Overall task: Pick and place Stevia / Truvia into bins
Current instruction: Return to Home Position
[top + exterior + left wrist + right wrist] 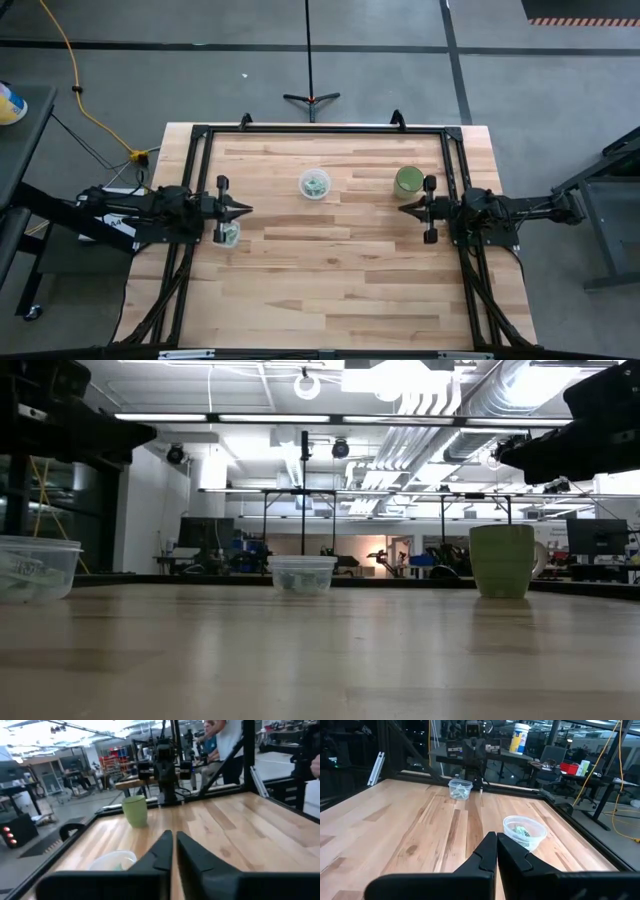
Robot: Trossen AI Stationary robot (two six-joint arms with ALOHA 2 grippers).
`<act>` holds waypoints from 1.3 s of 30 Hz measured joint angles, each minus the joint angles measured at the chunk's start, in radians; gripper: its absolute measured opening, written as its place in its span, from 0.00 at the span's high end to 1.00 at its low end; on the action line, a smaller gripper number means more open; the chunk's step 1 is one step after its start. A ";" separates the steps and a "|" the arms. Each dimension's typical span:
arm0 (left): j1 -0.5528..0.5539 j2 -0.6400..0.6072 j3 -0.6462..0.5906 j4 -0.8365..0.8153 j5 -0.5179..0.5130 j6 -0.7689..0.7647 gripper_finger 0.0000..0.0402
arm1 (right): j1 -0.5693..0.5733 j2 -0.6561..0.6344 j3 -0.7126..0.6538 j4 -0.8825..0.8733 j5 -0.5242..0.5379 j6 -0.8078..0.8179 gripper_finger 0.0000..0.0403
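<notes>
Jaws on the right gripper are pressing together, tips meeting, and those on the left are slightly apart, with nothing pinched between them.

- Left gripper (246, 209): hovering above the left side of the table (330, 290) and pointing inward toward the middle. Its fingers (161, 854) are showing a narrow gap between them in its wrist view.
- Right gripper (402, 208): hanging above the right side and pointing back at the left gripper, well apart from it. Its fingers (487, 854) are lying flush against each other.
- Left clear cup (228, 235): sitting upright just beside the left gripper, partly tucked under the arm in the high view. It is holding green-and-white sachets (230, 236).
- Middle clear cup (315, 184): standing upright between the two arms, toward the far edge of the table. It is holding more sachets, which are showing through its wall in the right wrist view.
- Green cup (408, 181): standing upright just beside the right gripper, on its far side, well apart from both clear cups. What it is holding cannot be told.
- Table: pale wooden planks lying inside a black frame.
- Person (227, 740): standing beyond the right end of the table, showing in the left wrist view.
</notes>
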 joint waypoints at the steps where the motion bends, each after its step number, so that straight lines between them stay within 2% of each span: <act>1: 0.000 0.000 0.000 -0.001 -0.003 0.004 0.83 | 0.000 0.001 0.000 0.000 0.000 0.000 0.99; 6: 0.000 0.000 0.000 -0.003 0.005 0.007 0.76 | 0.000 0.004 0.000 -0.001 -0.012 0.001 0.99; 20: 0.000 0.000 -0.001 -0.003 0.015 -0.051 0.81 | 0.000 0.003 0.000 -0.002 -0.016 0.001 1.00; 39: 0.000 0.000 -0.002 -0.003 0.012 -0.052 0.80 | 0.000 0.003 0.000 -0.002 -0.016 0.001 0.99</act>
